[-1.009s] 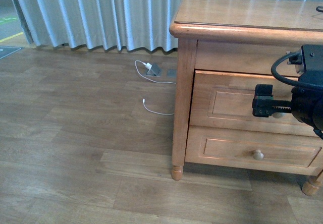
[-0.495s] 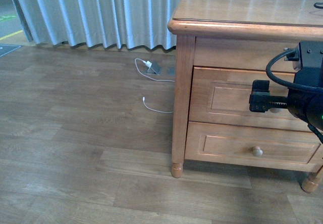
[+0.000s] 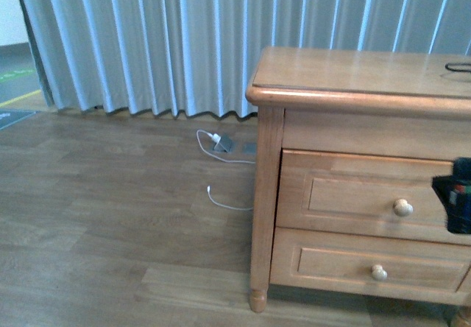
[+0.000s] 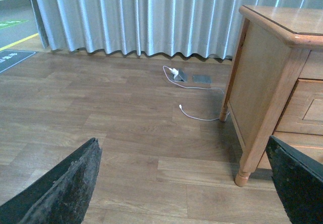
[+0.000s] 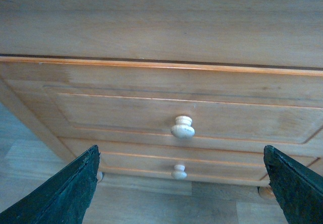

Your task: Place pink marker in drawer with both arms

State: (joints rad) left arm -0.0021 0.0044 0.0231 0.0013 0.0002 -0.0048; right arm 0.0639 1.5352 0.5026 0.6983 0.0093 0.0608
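The pink marker is out of view in every frame. The drawer [image 3: 360, 194], the upper one of the honey-coloured dresser [image 3: 353, 76], is closed, with its pale round knob [image 3: 402, 208] showing. In the right wrist view the drawer [image 5: 126, 108] fills the picture. My right gripper [image 5: 179, 188] is open and holds nothing. It faces the drawer front a little below the knob [image 5: 182, 126] and is apart from it. A black part of my right arm [image 3: 460, 205] shows at the front view's right edge. My left gripper [image 4: 181, 183] is open and empty over the floor, beside the dresser's corner leg [image 4: 245, 171].
A matching lower drawer [image 3: 368, 264] with its own knob [image 3: 379, 272] sits beneath. A white cable [image 3: 228, 198] and a charger [image 3: 223, 141] lie on the wooden floor by grey curtains [image 3: 184, 40]. A thin black loop [image 3: 458, 67] lies on the dresser top.
The dresser has dropped lower in the front view. My right arm has drawn back from the upper drawer's knob to the right edge, uncovering the knob.
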